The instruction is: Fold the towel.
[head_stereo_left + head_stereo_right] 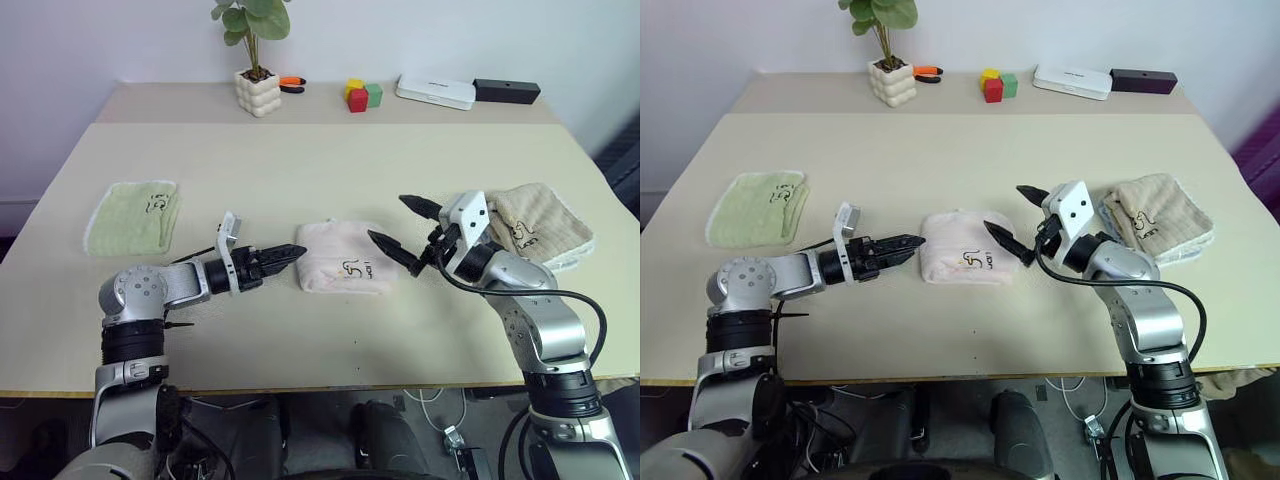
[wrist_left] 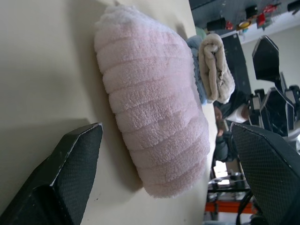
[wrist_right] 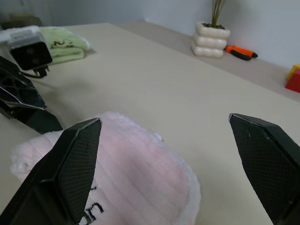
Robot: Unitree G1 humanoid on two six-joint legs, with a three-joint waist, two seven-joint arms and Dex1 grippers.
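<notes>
Folded pale pink terry cloth towel (image 1: 346,269) with small dark cartoon print, lying flat on the beige surface (image 1: 330,170) between the two grippers. Left gripper (image 1: 292,255) just short of the towel's near side edge, pointing at it, black fingers (image 2: 70,173) spread wide, holding nothing. Right gripper (image 1: 405,228) just beside the towel's opposite edge, raised above the surface, fingers (image 3: 77,164) spread wide over the pink pile, holding nothing. Folded light green terry towel (image 1: 133,216) well apart beyond the left gripper's outer side. Folded beige tan terry towel (image 1: 537,227) close behind the right gripper. Far ahead of both grippers: white ribbed pot with green plant (image 1: 258,90), orange-handled tool (image 1: 291,83), coloured blocks (image 1: 362,95), white flat box (image 1: 435,91), black bar-shaped box (image 1: 506,91).
</notes>
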